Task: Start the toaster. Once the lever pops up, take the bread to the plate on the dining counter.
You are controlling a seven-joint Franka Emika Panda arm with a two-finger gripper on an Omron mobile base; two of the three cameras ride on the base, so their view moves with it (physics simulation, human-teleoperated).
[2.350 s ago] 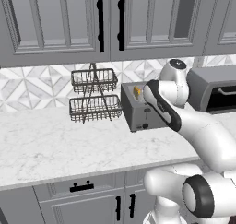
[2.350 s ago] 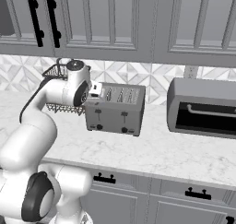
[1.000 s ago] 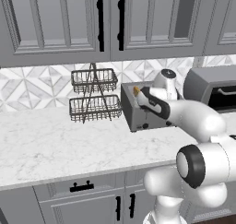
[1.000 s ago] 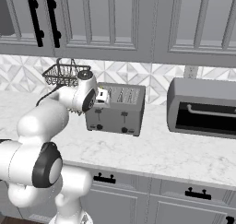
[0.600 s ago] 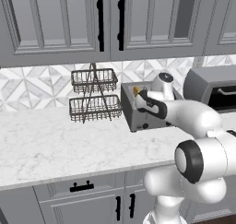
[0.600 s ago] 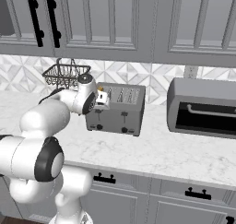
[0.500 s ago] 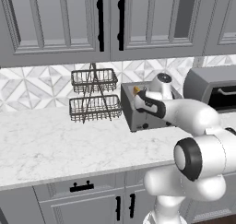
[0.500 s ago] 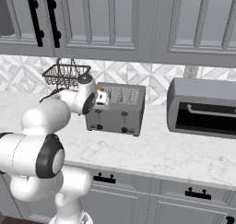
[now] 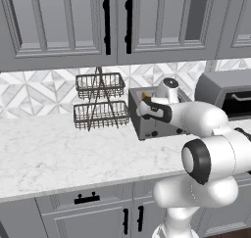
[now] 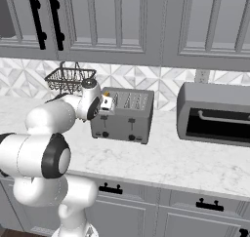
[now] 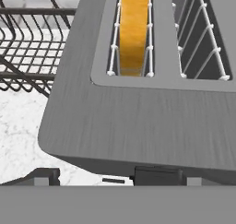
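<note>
Hovering at the near end of the toaster [image 10: 122,115], we keep our gripper [image 10: 108,105] spread wide and empty. The bread [image 11: 133,29] sits down in its left slot. What seems to be the lever [image 11: 156,176] lies just below us; pressing off-centre could slip past it and leave the toaster unstarted.

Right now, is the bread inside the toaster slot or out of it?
Inside. The bread sits down in one slot of the toaster, between its wire guides; the other slot is empty.
</note>
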